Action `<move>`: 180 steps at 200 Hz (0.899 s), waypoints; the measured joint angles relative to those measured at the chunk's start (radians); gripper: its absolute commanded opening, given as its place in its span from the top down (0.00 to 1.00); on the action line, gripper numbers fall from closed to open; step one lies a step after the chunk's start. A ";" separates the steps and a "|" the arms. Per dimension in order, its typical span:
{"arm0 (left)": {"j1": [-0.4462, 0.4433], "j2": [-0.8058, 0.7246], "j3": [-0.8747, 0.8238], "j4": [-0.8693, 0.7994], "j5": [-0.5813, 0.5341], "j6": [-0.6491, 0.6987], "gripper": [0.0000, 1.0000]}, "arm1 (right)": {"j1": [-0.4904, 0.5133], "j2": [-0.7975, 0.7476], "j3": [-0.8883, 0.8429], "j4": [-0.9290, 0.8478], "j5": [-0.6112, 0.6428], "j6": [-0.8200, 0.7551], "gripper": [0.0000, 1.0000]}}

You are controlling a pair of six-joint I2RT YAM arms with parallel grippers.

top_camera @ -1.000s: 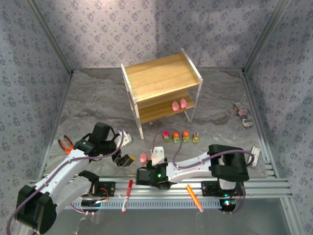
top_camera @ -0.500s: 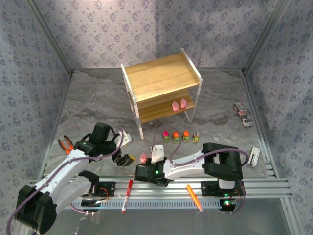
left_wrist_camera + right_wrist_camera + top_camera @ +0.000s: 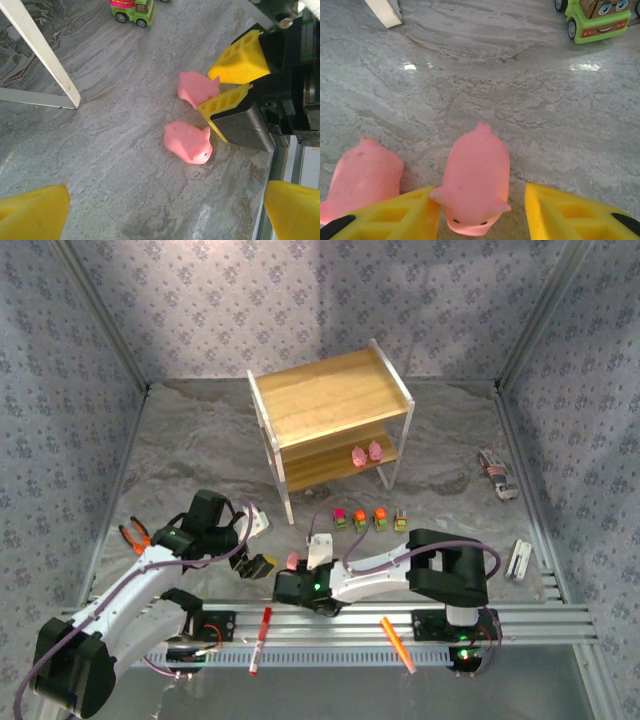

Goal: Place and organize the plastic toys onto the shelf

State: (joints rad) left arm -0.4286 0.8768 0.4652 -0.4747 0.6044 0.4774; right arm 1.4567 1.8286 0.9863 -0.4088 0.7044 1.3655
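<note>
The right claw (image 3: 204, 91) sits low on the worktop (image 3: 200, 460), spread around a pink toy (image 3: 476, 170). One finger brushes its ear and the other stands just clear, so nothing is pinched yet. A second pink toy (image 3: 365, 175) lies just beside it, outside the fingers. The left claw (image 3: 165, 207) hovers nearby, spread wide and empty.

The toy looks light, glossy and rounded, so it will likely squirt out if squeezed near the snout. The fat middle of the body seems the safer hold.

Two more pink toys (image 3: 366, 453) sit on the lower board of the shelf (image 3: 330, 395), and four trucks (image 3: 368, 519) wait in front of it.
</note>
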 measured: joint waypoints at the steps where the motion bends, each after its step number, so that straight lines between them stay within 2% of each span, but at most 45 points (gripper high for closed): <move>1: 0.000 0.000 0.000 0.000 0.000 0.000 0.00 | 0.000 0.001 0.000 0.000 0.000 0.000 0.50; 31: 0.000 0.000 0.000 0.000 -0.006 -0.004 0.01 | -0.009 0.009 0.001 0.002 -0.006 0.000 0.55; 70: 0.000 0.000 -0.001 0.002 -0.010 -0.007 0.00 | -0.011 0.016 0.006 -0.004 -0.005 -0.003 0.67; 142: 0.000 0.002 -0.002 0.006 -0.018 -0.019 0.00 | 0.002 0.009 0.015 -0.034 0.014 -0.003 0.67; 180: 0.000 0.007 -0.002 0.010 -0.022 -0.030 0.00 | 0.024 -0.078 0.005 -0.093 0.045 0.000 0.68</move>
State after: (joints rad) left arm -0.4286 0.8837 0.4633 -0.4644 0.5823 0.4477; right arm 1.4803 1.7504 0.9913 -0.5018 0.7498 1.3655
